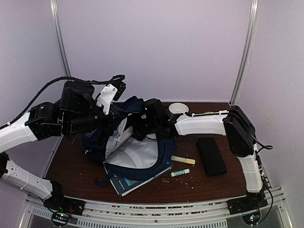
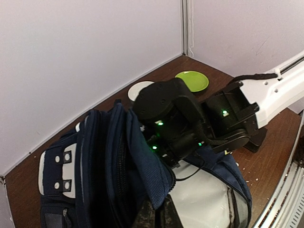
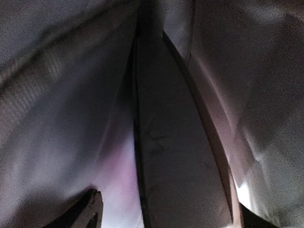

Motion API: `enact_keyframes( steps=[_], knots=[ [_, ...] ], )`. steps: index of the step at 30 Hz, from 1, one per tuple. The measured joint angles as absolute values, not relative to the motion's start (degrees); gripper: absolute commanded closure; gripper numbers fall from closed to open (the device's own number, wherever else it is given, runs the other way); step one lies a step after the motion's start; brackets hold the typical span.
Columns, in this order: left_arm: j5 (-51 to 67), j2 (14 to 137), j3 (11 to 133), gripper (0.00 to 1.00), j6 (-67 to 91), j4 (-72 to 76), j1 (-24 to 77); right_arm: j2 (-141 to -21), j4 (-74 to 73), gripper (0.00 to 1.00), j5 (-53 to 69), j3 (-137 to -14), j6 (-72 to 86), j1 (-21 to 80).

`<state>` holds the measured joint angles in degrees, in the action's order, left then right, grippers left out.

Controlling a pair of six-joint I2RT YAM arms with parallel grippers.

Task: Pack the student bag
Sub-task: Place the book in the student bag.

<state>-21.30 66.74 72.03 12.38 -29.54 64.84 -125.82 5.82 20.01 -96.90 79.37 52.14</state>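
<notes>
Bag (image 2: 102, 156) rim clamped by left end effector (image 2: 153, 214); right end effector (image 3: 166, 211) inside it, fingers spread apart.

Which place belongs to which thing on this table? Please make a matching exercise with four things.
Things:
1 black case
2 book
3 white dish
4 glue stick

Places:
A partly under the backpack
B at the back of the table
C lying between the backpack and the black case
D farthest right, lying flat

Pairs: 1-D; 2-A; 3-B; 4-C
</notes>
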Motion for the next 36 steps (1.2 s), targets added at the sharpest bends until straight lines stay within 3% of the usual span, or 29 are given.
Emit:
enact_keyframes(
  steps=[12, 29, 36],
  knots=[
    [-25.85, 65.93, 71.66, 1.0, 11.18, -25.12, 57.8, -102.65, 8.95, 0.0, 23.05, -73.19, 78.17, 52.23],
    [-30.15, 70.17, 75.31, 1.0, 10.33, -25.43, 55.27, -80.53, 7.03, 0.01, 24.16, -60.25, 68.9, 51.79],
    [-32.51, 62.11, 73.34, 1.0, 9.54, -29.54, 54.98, -62.76, -2.9, 0.05, 12.93, -56.51, 60.12, 50.94]
  ],
)
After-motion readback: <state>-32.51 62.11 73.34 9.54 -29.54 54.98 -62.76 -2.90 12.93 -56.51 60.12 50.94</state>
